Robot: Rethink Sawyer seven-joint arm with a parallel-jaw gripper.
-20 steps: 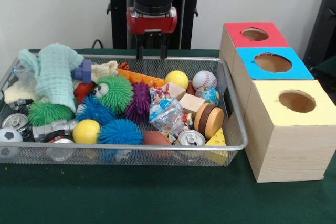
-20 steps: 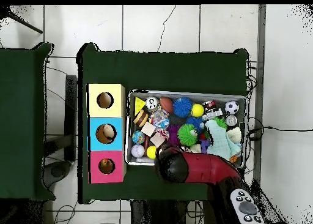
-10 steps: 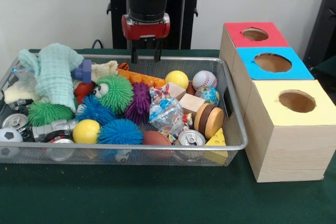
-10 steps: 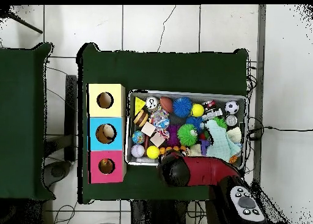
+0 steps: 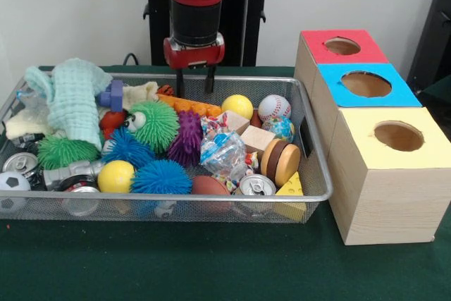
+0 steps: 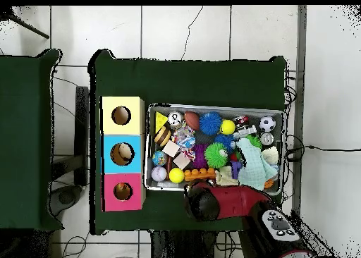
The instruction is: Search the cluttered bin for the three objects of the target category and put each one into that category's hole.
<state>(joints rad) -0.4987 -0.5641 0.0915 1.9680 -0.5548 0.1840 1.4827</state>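
Comparing the earlier frames with this one, the gripper (image 5: pixel 193 80) has drifted a little toward the picture's left along the far rim of the wire bin (image 5: pixel 320 174) and dropped slightly, so its two dark fingers (image 5: pixel 179 81) now hang spread apart and empty just above the orange bar toy (image 5: pixel 189 106); in the overhead view the red arm (image 6: pixel 225 202) has pulled back so that it sits at the bin's edge nearest the robot rather than over the contents. Nothing in the bin appears to have shifted, so I judge the search is at the stage of lining up a pick, with no object lifted yet. Which category is wanted is not given; the balls are one likely set, with the yellow ball (image 5: pixel 237 106), the baseball (image 5: pixel 274 108) and the second yellow ball (image 5: pixel 116 176) all lying in the bin, well apart from the three boxes beside it on the green surface (image 5: pixel 211 266). The orange bar toy under the gripper lies flat with its long axis running along the far wall, tilted slightly toward the front at its right end, so the open jaws would need to straddle it across its narrow width. The red hole (image 5: pixel 342 46), blue hole (image 5: pixel 366 84) and yellow hole (image 5: pixel 399 135) all face upward
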